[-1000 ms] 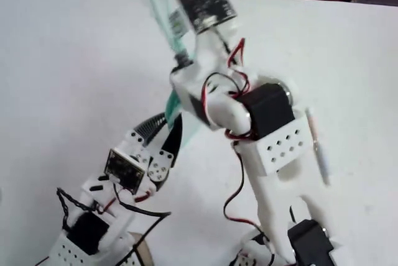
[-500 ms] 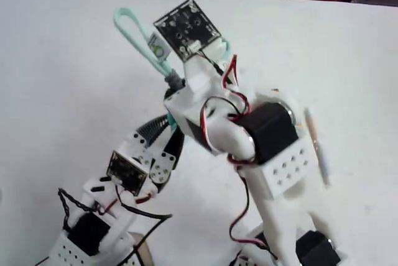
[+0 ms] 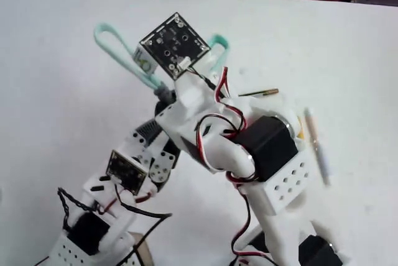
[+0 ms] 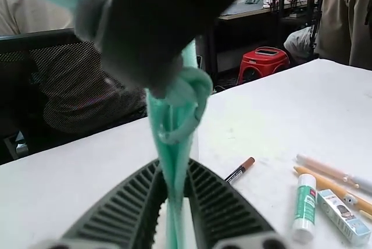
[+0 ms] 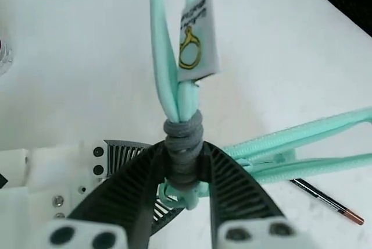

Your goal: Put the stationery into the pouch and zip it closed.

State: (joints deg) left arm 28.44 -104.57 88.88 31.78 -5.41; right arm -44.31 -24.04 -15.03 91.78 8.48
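Two SO-101 arms hold a mint-green pouch (image 4: 174,115) strung between them over a white bench (image 3: 62,123). None of the stationery is inside it yet. The left end effector (image 4: 174,167) is closed on a fold of the pouch's fabric. The right end effector (image 5: 184,156) is clamped on the grey wrap (image 5: 183,138) at the root of the pouch's carry loop (image 5: 174,95).

In the high view the loop trails toward 10 o'clock from the right end effector, and the left one sits just beside it at 6 o'clock. A brown-tipped pen (image 3: 258,93) lies at 3 o'clock and a pale pencil (image 3: 314,142) at 4 o'clock, both apart from the pouch.

The pouch looks light, soft and limp. It will likely sag shut unless its mouth is pulled taut, so the fabric edge by the zip and the wrapped loop seem the best holds. The pen and pencil are thin, stiff and apt to roll, and are best pinched across mid-barrel.

The left wrist view lays out more stationery on the bench: a glue stick (image 4: 303,208), a small box (image 4: 343,217) and an orange pencil (image 4: 325,184). In the high view the right arm covers that spot. The right wrist view shows a label (image 5: 197,39) sewn to the loop.
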